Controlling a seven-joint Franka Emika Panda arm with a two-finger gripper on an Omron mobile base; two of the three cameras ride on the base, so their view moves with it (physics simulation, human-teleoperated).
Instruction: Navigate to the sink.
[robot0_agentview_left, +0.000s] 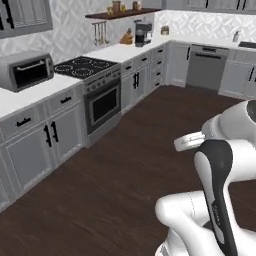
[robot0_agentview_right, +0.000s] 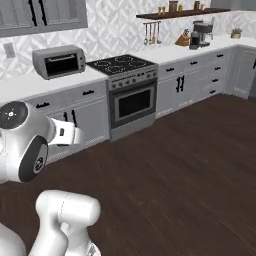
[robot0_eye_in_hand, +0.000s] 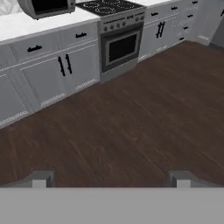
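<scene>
Only a dark sliver set into the back counter at the far upper right of the left base view (robot0_agentview_left: 248, 45) could be the sink; too little of it shows to be sure, and no faucet is in sight. A small soap bottle (robot0_agentview_left: 236, 36) stands just left of that sliver. My gripper (robot0_eye_in_hand: 111, 179) hangs open over the dark wood floor (robot0_eye_in_hand: 131, 127), its two fingertips (robot0_eye_in_hand: 42, 178) wide apart with nothing between them. It faces the grey cabinets beside the oven. The white arm (robot0_agentview_left: 220, 180) is folded close above the base.
A black four-burner cooktop (robot0_agentview_left: 86, 66) over an oven (robot0_agentview_left: 103, 105) sits in the left counter run, with a toaster oven (robot0_agentview_left: 26, 70) beside it. A coffee machine (robot0_agentview_left: 142, 34) stands in the corner. A dishwasher (robot0_agentview_left: 206, 67) is under the back counter. Open floor stretches ahead.
</scene>
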